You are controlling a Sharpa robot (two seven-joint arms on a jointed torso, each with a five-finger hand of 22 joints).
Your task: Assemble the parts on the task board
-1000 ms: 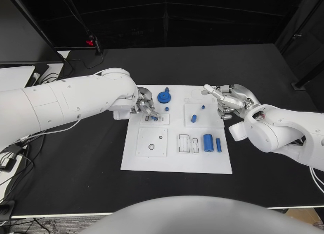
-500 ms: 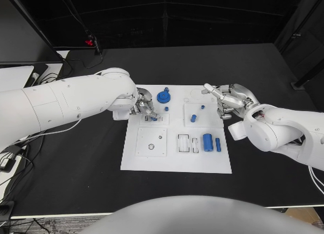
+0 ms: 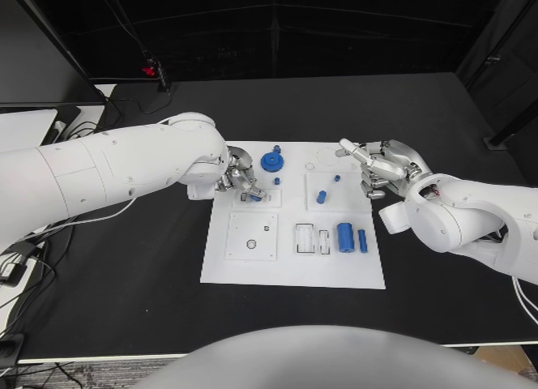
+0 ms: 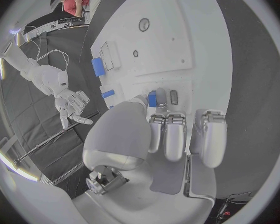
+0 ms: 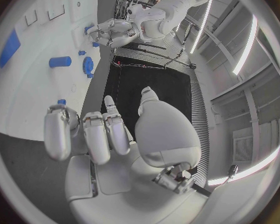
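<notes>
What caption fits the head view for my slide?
Left hand pinches a small blue part over the white board; right hand hovers open.

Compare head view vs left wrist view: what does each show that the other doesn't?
Head view alone: the whole task board with the blue gear-like part and the two blue cylinders at the near row. Left wrist view alone: the left hand close up, pinching a small blue part just above the board. Both: the right hand, empty with fingers apart, beside the board's edge, and the board's recessed slots.
</notes>
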